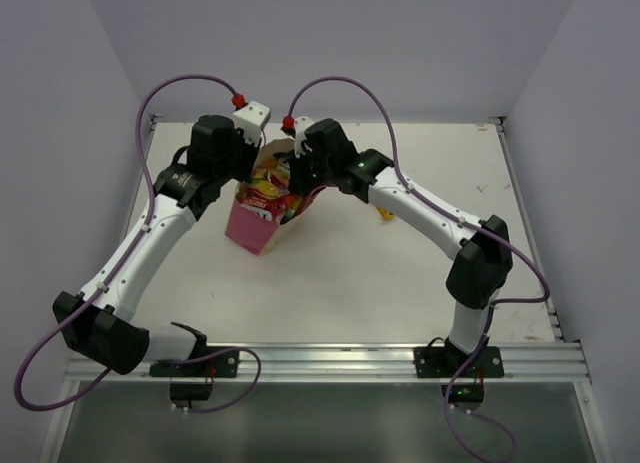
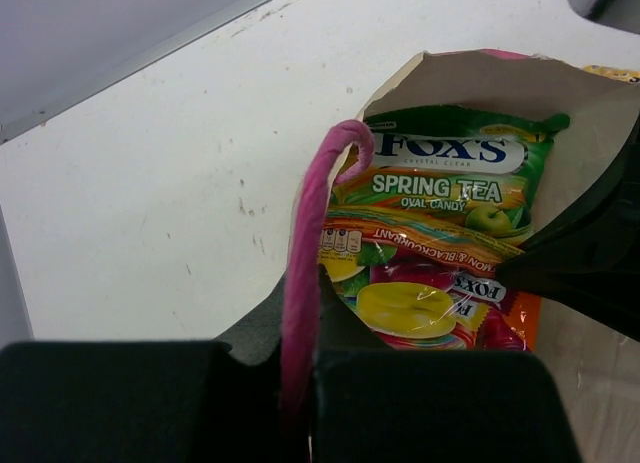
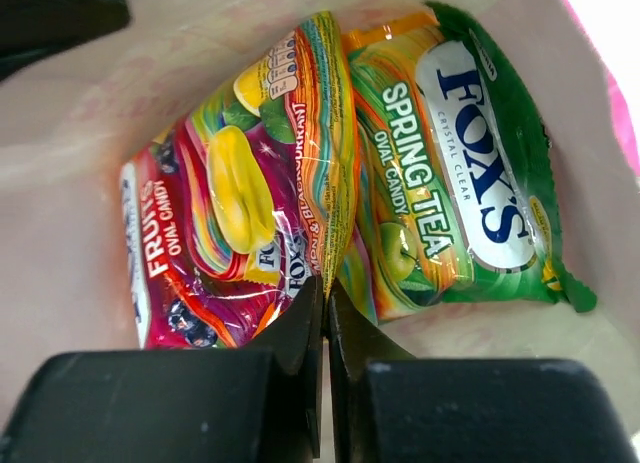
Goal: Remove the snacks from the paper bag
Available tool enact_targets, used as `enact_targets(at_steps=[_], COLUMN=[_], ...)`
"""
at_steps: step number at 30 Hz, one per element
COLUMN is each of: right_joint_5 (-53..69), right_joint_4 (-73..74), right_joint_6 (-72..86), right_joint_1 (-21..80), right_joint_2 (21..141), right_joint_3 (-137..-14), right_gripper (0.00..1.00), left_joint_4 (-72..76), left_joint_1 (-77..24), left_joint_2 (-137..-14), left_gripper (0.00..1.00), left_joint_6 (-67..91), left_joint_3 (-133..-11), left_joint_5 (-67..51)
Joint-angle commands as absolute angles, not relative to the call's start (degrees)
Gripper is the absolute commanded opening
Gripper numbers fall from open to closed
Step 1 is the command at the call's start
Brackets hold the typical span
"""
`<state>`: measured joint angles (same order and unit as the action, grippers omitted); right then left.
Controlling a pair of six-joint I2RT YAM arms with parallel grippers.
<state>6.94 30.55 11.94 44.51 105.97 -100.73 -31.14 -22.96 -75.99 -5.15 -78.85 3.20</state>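
The pink paper bag (image 1: 252, 229) stands tilted at mid table, its tan inside (image 3: 90, 133) open to both wrist views. In it lie a green Spring Tea packet (image 3: 462, 183) and a magenta-purple fruit candy packet (image 3: 230, 213); both also show in the left wrist view, the green one (image 2: 450, 168) above the magenta one (image 2: 420, 303). My left gripper (image 2: 305, 383) is shut on the bag's pink cord handle (image 2: 305, 273) at the bag's left rim (image 1: 250, 171). My right gripper (image 3: 326, 293) reaches inside the bag (image 1: 298, 179), shut on the magenta-purple packet's striped edge.
A small yellow pack (image 1: 384, 213) lies on the white table (image 1: 400, 283) just in front of my right forearm. The table's back edge and grey walls are close behind the bag. My right fingers (image 2: 590, 263) show as a dark shape in the left wrist view.
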Motion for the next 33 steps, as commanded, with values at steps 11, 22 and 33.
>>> enact_targets(at_steps=[11, 22, 33], right_joint_5=[-2.01, -0.45, 10.92], right_joint_4=[27.86, 22.33, 8.76], right_joint_6=[11.16, 23.90, 35.24], right_joint_1=[40.27, 19.08, 18.63], right_joint_2=[79.82, 63.11, 63.64], right_joint_3=[-97.67, -68.58, -36.39], right_gripper=[0.00, 0.00, 0.37], left_joint_4=[-24.79, -24.79, -24.61], left_joint_1=[-23.29, -23.29, -23.29], left_joint_2=[-72.60, -72.69, -72.69], left_gripper=[0.00, 0.00, 0.00], left_joint_6=[-4.57, -5.36, -6.24], left_joint_3=[-79.54, -78.84, -78.84], left_joint_5=[7.38, 7.91, 5.36])
